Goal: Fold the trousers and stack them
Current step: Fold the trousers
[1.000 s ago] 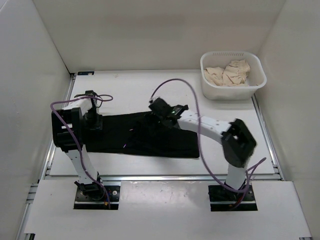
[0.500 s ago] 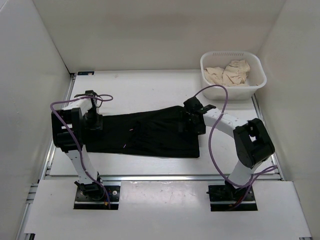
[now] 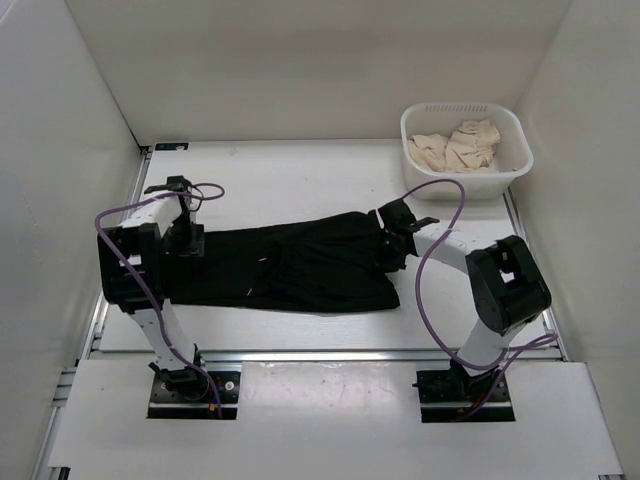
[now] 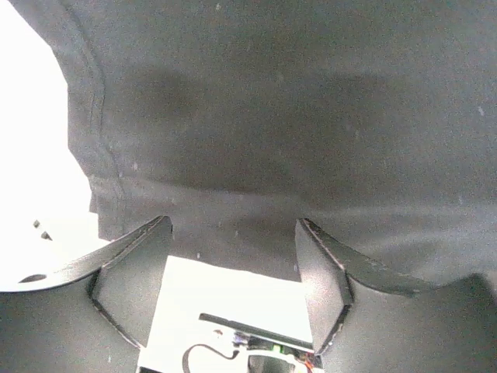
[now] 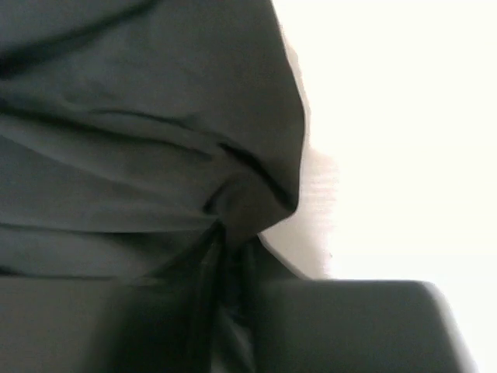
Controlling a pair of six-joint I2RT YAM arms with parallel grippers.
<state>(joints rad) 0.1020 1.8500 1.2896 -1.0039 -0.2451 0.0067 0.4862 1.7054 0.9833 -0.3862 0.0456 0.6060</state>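
White walls [image 3: 330, 70] close the workspace on 3 sides, and the white tabletop [image 3: 300, 180] fills the floor between them, edged along its near side by a metal rail [image 3: 320, 353]. At the left, the left hand [image 3: 186, 243] sits low over the left end of the trousers [image 3: 290, 268]. In the left wrist view its fingers [image 4: 132, 284] stand apart, with the stitched black hem lying just beyond them and nothing clamped between. The trousers lie flat across the middle of the tabletop as a long black band running left to right, the near edge slightly uneven. At their right end the right hand [image 3: 392, 235] is down on the cloth. The right wrist view shows the black fabric puckered into a tight fold where the fingers pinch it. Purple cables loop from both arms. In the far right corner stands a white basket [image 3: 465, 186] holding crumpled beige cloth [image 3: 458, 146], well apart from the trousers.
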